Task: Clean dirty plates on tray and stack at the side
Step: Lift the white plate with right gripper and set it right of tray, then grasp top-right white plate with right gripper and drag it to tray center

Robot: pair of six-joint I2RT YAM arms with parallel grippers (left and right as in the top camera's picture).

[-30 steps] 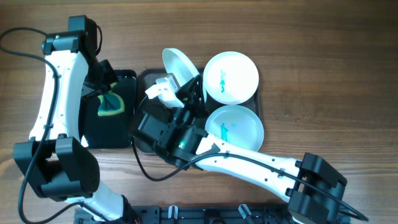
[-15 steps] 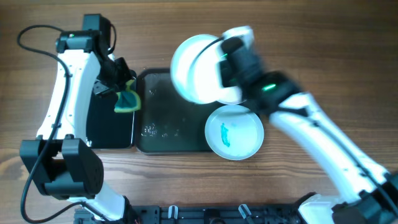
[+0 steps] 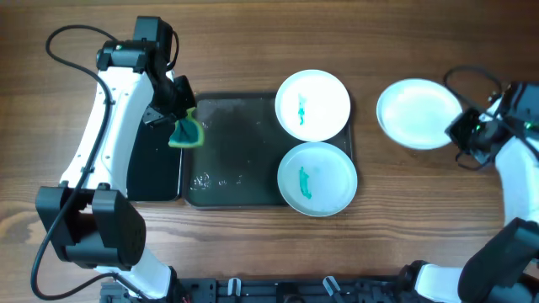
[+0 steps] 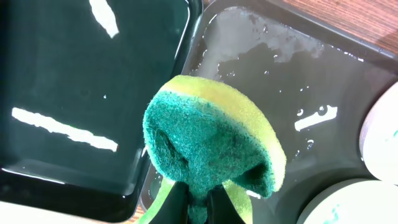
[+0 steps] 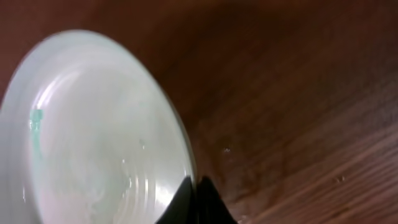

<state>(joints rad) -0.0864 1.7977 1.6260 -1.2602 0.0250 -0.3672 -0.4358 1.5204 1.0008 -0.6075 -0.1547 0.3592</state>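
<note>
Two smeared plates on tray; third plate off tray at R.
Tray [image 3: 236, 168]: white plate [image 3: 312, 104] in far-R corner, another white plate [image 3: 317, 178] just beside it at near-R, each w/ teal smear. Tray's L half bare but wet: L wrist cam shows water film + droplets, overhead only faint glints. Third plate [image 3: 418, 114] over bench [image 3: 421, 219], R of tray, well apart from it. R gripper [image 3: 461, 130] pinched on its rim. R wrist cam adds teal fleck near rim; plate touching bench or not, can't tell. L gripper [image 4: 198, 202] clamped on green sponge [image 4: 211, 146], above seam btw tray and black tray [image 3: 152, 172]. L arm hides part of black tray from overhead.
</note>
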